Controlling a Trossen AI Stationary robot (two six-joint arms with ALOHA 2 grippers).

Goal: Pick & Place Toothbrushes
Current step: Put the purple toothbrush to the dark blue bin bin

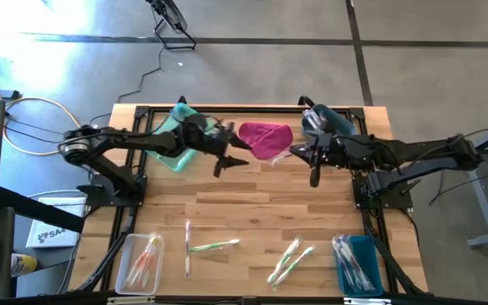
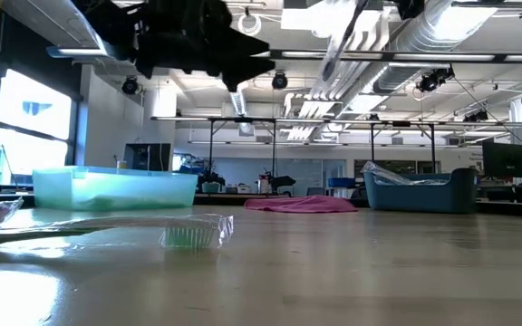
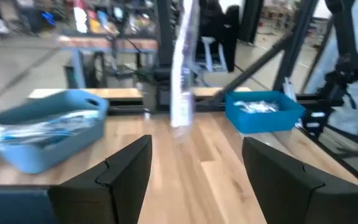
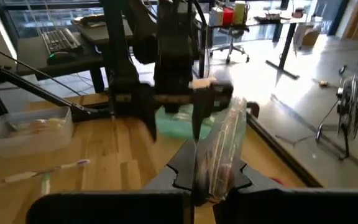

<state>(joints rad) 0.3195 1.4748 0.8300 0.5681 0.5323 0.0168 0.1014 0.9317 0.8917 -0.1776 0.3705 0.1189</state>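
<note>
My right gripper (image 1: 299, 154) hovers over the far middle of the table, next to the magenta cloth (image 1: 265, 137), and is shut on a toothbrush in a clear wrapper (image 4: 222, 146). That toothbrush also shows in the low view (image 2: 338, 41) and in the left wrist view (image 3: 182, 68). My left gripper (image 1: 234, 159) faces it from the left, open (image 3: 191, 177) and holding nothing. More wrapped toothbrushes lie flat on the near half of the table (image 1: 214, 246) (image 1: 288, 263). Others lie in a clear tray (image 1: 140, 261) and a blue tray (image 1: 358, 263). My right gripper pinches the wrapped toothbrush between its two shut fingers (image 4: 185, 177), on the lower part of the wrapper (image 4: 213, 177). The rest of it stands out beyond the fingertips. The toothbrush is lifted clear and hangs slanted high above the table in the low view.
A teal bin (image 1: 174, 135) stands at the far left and a blue bin (image 1: 329, 120) at the far right. The trays sit at the near left and near right corners. Bare wood (image 1: 252, 199) lies between the arms and the loose toothbrushes.
</note>
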